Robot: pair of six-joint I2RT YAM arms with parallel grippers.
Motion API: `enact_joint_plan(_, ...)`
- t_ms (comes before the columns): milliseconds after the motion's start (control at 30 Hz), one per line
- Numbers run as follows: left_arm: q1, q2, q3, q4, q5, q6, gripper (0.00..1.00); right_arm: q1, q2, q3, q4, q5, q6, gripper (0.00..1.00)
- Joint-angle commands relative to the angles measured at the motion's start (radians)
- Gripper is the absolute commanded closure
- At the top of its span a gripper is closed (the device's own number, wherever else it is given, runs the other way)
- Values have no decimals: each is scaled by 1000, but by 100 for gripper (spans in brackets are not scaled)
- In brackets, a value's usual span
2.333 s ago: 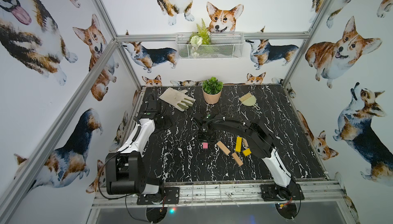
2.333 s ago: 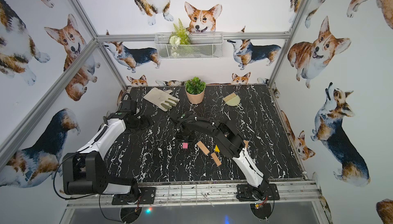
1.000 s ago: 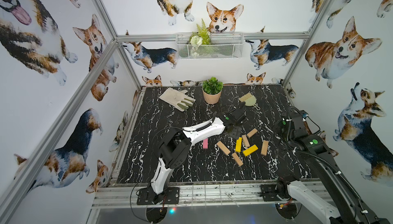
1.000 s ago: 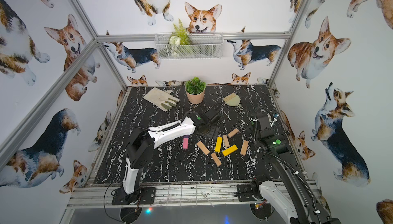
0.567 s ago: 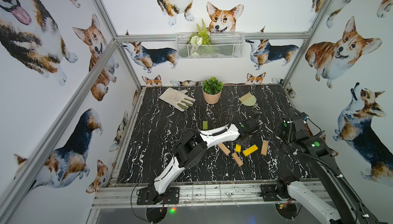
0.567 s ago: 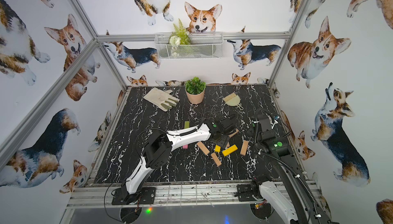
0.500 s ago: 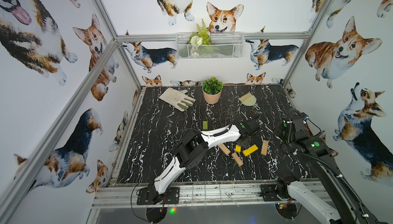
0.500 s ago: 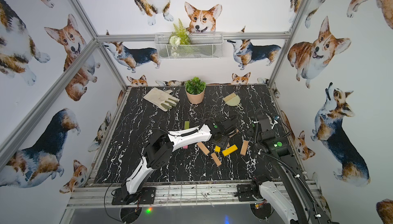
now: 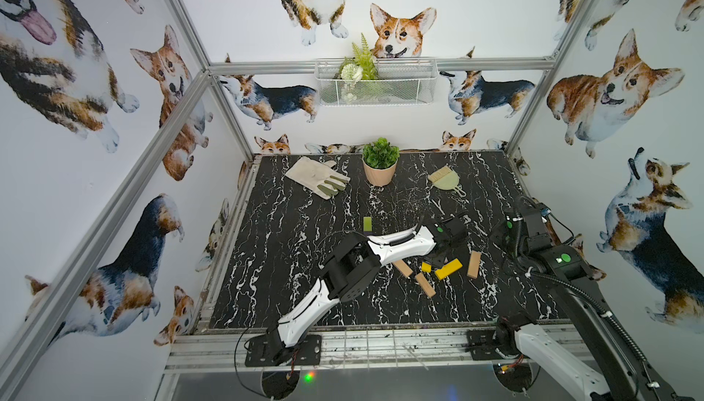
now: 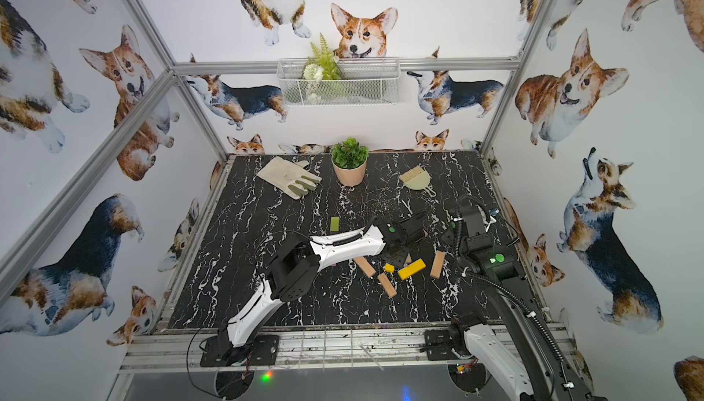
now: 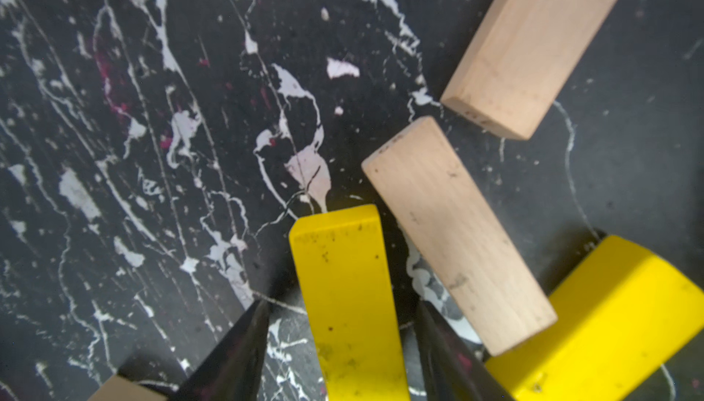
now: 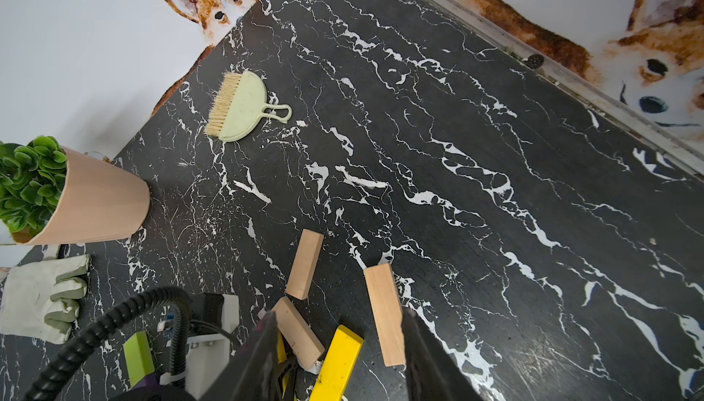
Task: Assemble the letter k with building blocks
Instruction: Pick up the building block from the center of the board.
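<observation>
Left gripper point(image 11: 341, 307) has advanced over the blocks point(image 9: 448, 269) and narrowed, jaws open astride a yellow block point(image 11: 339, 250), untouched between them; pickup step in hand, next requires square closure clear of the tan block point(image 11: 457, 243) beside; right gripper point(image 12: 339, 313) waits open, empty.

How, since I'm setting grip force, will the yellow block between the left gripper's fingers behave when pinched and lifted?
Probably stiff: the yellow block looks like a solid painted bar with straight edges. It should not roll, lying flat on the table. Its smooth paint may slip slightly, though flat parallel sides suit the left gripper.
</observation>
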Motion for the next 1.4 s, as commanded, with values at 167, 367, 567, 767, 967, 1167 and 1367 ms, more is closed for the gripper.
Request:
enact_joint_plan(167,1,41,37,-92,-27,-13,46,-2,-6,3,-12,15,23,46)
enact_joint_plan(367,2,39,37,-99,-36,-18,60,-1,-10,-3,-9,10,31,45)
enact_joint_plan(567,3,36,39,-98,-33,-10,74,-1,-33,-11,-7,28,46,45)
enact_joint_plan(767,22,9,47,-107,-40,45,77,-2,-36,-11,-3,33,45,44)
enact_joint_plan(967,85,-71,87,-123,15,186,76,-2,-19,-21,8,29,43,44)
enact_joint_plan(1167,197,-123,79,-85,208,359,76,-2,-3,-38,30,6,49,44)
enact_joint_plan(1367,291,-126,37,-59,332,506,75,-2,25,-39,36,-14,44,44)
